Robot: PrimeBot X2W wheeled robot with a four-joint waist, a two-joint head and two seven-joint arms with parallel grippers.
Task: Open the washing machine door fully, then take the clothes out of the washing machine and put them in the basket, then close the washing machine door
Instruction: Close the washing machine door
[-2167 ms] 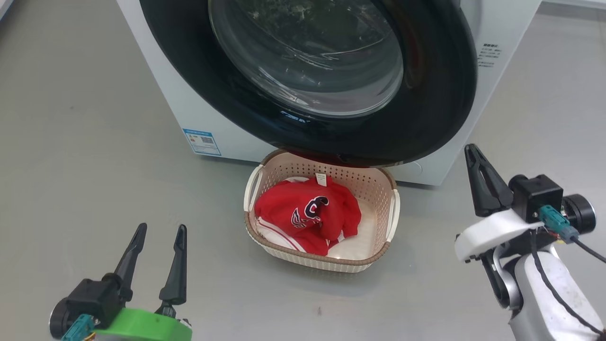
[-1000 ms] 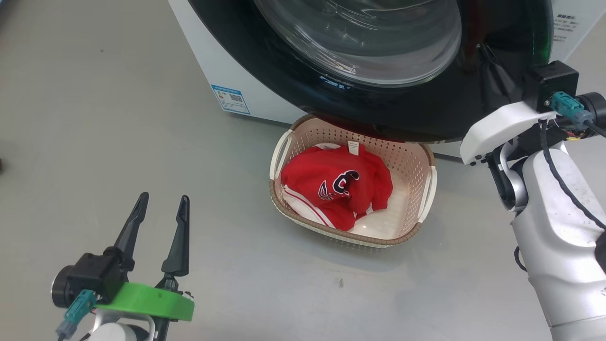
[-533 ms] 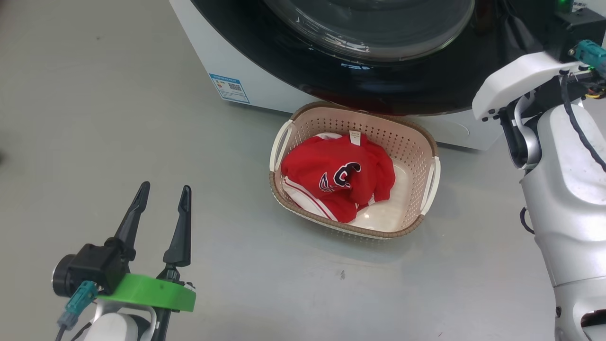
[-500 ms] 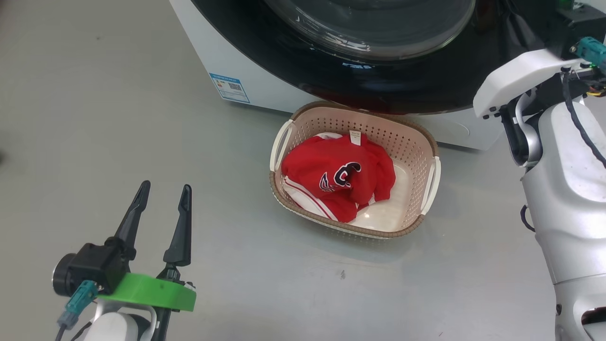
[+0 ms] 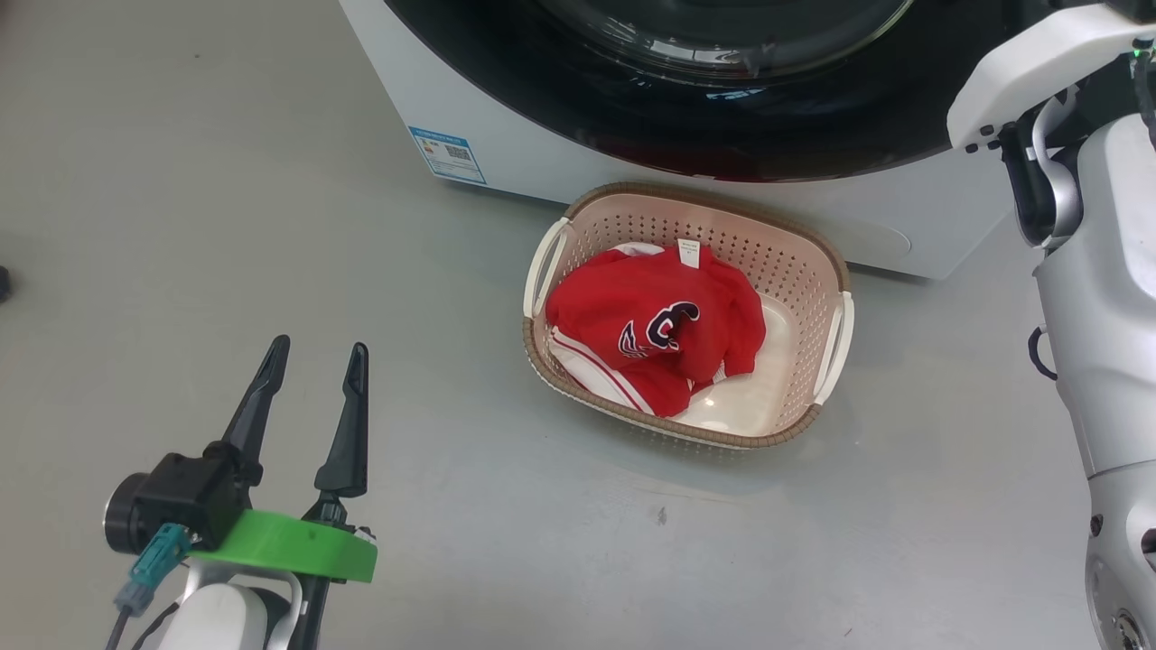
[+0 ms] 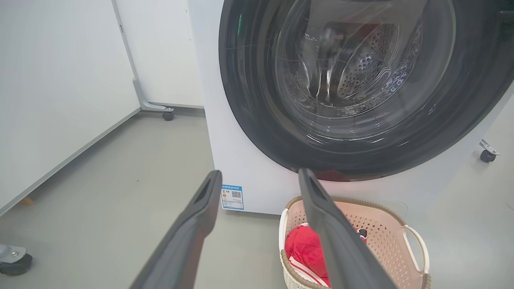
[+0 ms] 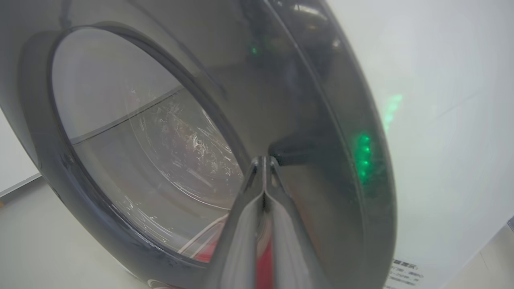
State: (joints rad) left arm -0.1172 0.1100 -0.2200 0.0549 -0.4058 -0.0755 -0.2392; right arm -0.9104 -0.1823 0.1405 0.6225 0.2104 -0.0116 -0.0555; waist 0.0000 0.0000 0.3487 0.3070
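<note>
Head view: the basket [image 5: 786, 271] is on the floor [image 5: 226, 226] near centre. It sits just at 6 o'clock of the washing machine [image 5: 542, 171], which spans 12 o'clock. The clothes [image 5: 659, 325] are bunched inside the basket, toward its 9 o'clock side, lettering up. The blue label [image 5: 447, 155] is at 11 o'clock.

Left wrist view adds the washing machine door [image 6: 257, 120] front-on, with the perforated drum [image 6: 369, 68] visible through the glass. It also shows casters [image 6: 488, 154] at 3 and 10 o'clock and a white panel [image 6: 60, 80] at 9. The door looks flush or near flush with the front; can't tell if it's latched.

Right wrist view adds a close-up of the door's glossy black ring with green light reflections.

Left claw [image 5: 320, 345]: at 7 o'clock in the head view, low over the floor, fingers spread wide, empty, pointing to 12, well apart from the basket.

Right claw [image 7: 264, 160]: fingers pressed together, nothing between them. Tips are at the door's black ring, meeting their own reflection; looks like contact, can't confirm. The right arm [image 5: 1102, 298] runs up the 3 o'clock edge, wrist bent in toward the door at 1 o'clock.
</note>
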